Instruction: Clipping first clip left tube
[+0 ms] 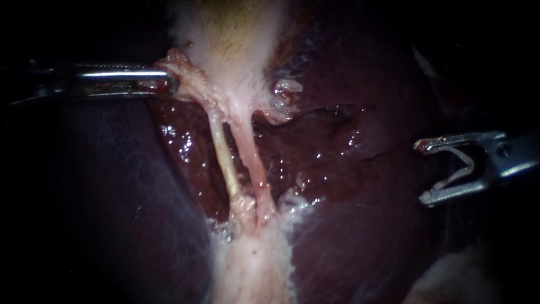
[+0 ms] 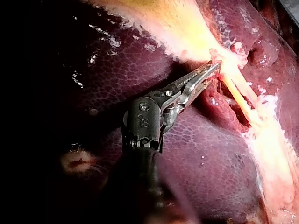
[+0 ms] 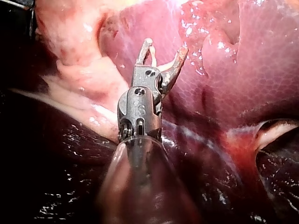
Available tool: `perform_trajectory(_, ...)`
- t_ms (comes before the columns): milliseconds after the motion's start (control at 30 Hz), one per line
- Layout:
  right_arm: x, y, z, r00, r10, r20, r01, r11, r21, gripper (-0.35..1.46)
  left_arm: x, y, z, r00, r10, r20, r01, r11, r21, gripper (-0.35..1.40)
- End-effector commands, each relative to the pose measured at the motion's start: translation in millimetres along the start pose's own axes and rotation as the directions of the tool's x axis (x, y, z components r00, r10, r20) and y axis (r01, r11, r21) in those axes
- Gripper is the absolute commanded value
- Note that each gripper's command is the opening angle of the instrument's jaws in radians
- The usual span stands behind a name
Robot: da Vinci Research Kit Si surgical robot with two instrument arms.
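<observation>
While my left instrument (image 1: 170, 84) holds its slim metal jaws clamped on a ragged pink-white tissue flap (image 1: 183, 68) at the pale gallbladder (image 1: 230, 34) neck, the thin, cream-yellow, taut left tube (image 1: 224, 160) lies bare and straight over the glossy dark-red liver (image 1: 337, 169), just beside a pinker right tube (image 1: 253, 163). Well apart from both, my right instrument (image 1: 423, 171) carries a pale V-shaped clip (image 1: 470, 164) touching both wide-set jaws.

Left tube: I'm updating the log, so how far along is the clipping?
Done: the left instrument has its jaws shut on tissue, and the left tube lies exposed. In hand: the right instrument holds a clip in its jaws, well clear of that tube. Left: bring the clip around the tube and close it; no clip sits on it.
</observation>
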Motion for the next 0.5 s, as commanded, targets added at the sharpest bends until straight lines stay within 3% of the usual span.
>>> perform_trajectory(33,0.1,0.0,0.1,1.0,0.001,0.0,-0.001,1.0,-0.001,0.5,-0.1,0.0,0.0,1.0,0.001,-0.001,-0.001,1.0,0.001,-0.35)
perform_trajectory(233,1.6,0.2,2.2,1.0,0.009,-0.004,-0.009,1.0,-0.013,0.5,-0.2,0.1,0.1,1.0,0.001,-0.001,-0.001,1.0,0.002,-0.35)
perform_trajectory(500,4.7,0.1,7.6,0.999,0.016,-0.028,-0.018,0.999,-0.04,0.5,-0.2,0.1,0.2,1.0,0.002,-0.001,-0.002,1.0,0.003,-0.35)
